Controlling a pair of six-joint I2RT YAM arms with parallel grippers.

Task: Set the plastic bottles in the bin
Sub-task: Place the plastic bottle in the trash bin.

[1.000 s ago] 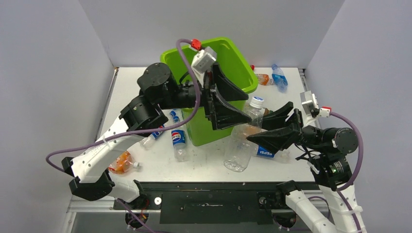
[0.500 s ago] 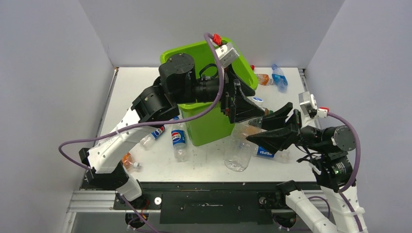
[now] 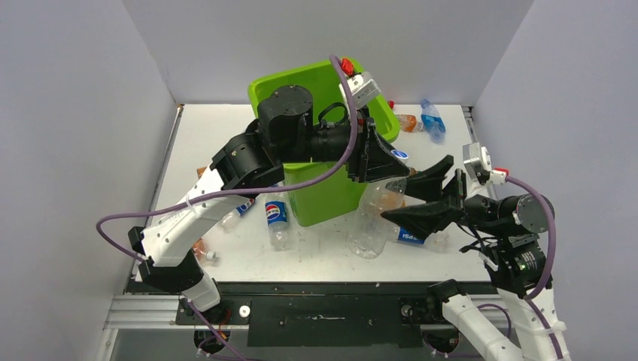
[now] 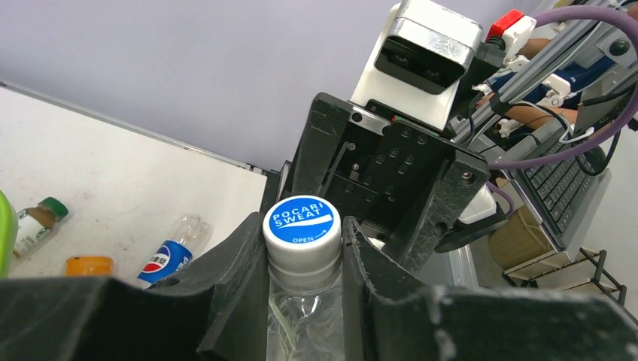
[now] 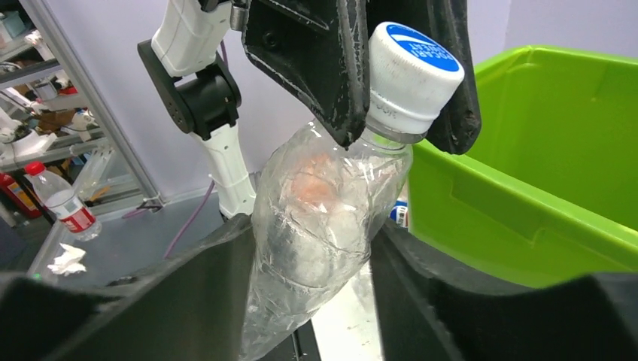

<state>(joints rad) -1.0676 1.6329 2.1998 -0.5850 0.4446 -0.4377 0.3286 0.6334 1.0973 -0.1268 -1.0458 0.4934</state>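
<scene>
A large crumpled clear bottle [image 3: 371, 219] with a blue-and-white cap [image 4: 302, 222] hangs upright just right of the lime-green bin [image 3: 316, 197]. My left gripper [image 3: 395, 167] reaches across the bin's front and is shut on the bottle's neck, just under the cap [image 5: 410, 64]. My right gripper [image 3: 395, 199] comes in from the right. Its fingers [image 5: 188, 301] stand on either side of the bottle's body [image 5: 320, 218], open, at most brushing it. Other plastic bottles lie on the table: a Pepsi one [image 3: 277, 218] left of the bin and another [image 3: 410, 237] under my right gripper.
Two bottles [image 3: 430, 119] lie at the back right behind the bin. An orange bottle [image 3: 197, 248] and a small clear one [image 3: 235, 214] lie under my left arm. Grey walls close in three sides.
My left arm swung right across the bin and shut on the bottle's neck. My right gripper's jaws loosened round the bottle's body; the bottle stayed in place.
</scene>
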